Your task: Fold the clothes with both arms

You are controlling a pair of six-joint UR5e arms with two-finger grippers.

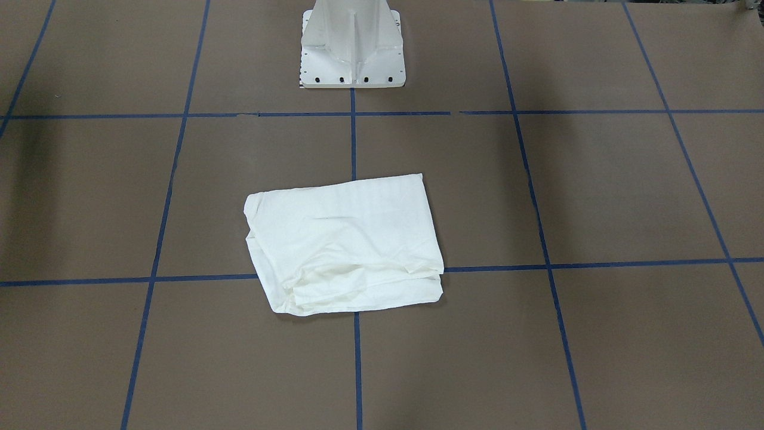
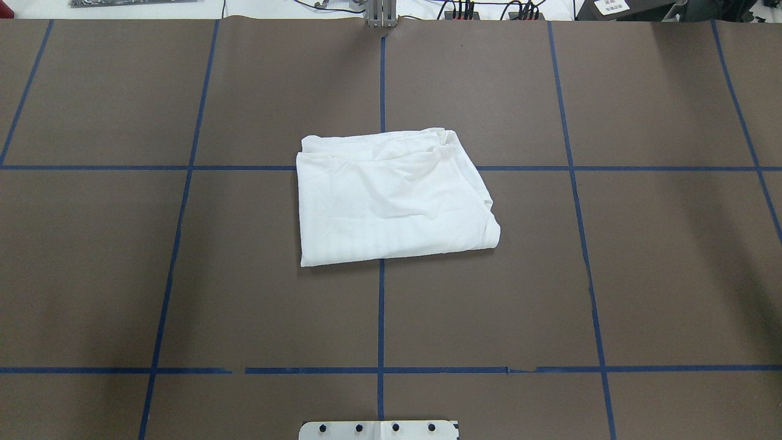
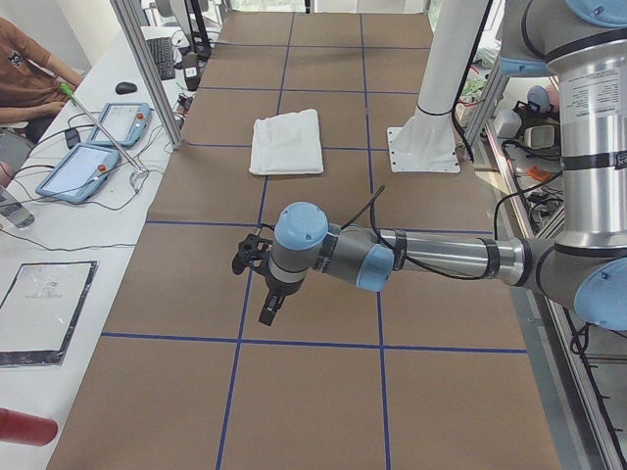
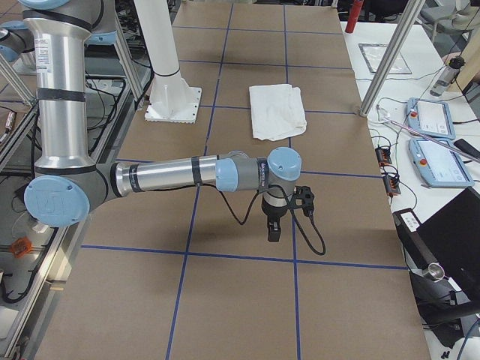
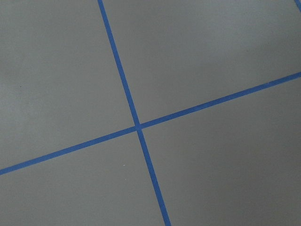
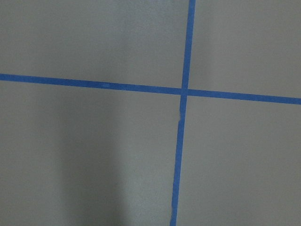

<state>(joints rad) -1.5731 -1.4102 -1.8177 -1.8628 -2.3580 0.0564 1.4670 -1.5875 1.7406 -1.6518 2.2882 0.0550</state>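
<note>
Already folded, the T-shirt (image 2: 391,201) lay mid-way on the counter (image 2: 183,275), loose layers toward 12 o'clock. The left pincer (image 3: 267,311) and right pincer (image 4: 274,231) hung well apart from it, their gape impossible to tell. Snagging those layers could undo the fold.

Overhead and front cameras are facing each other, sharing the folded white shirt (image 2: 391,198); end cameras are looking lengthwise; wrist cameras are peering closely at blue tape crosses (image 5: 138,125).

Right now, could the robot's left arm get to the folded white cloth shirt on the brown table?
Probably yes: the grey-and-silver left arm hangs over the brown table, apart from the folded white shirt, and nothing stands between them.
</note>
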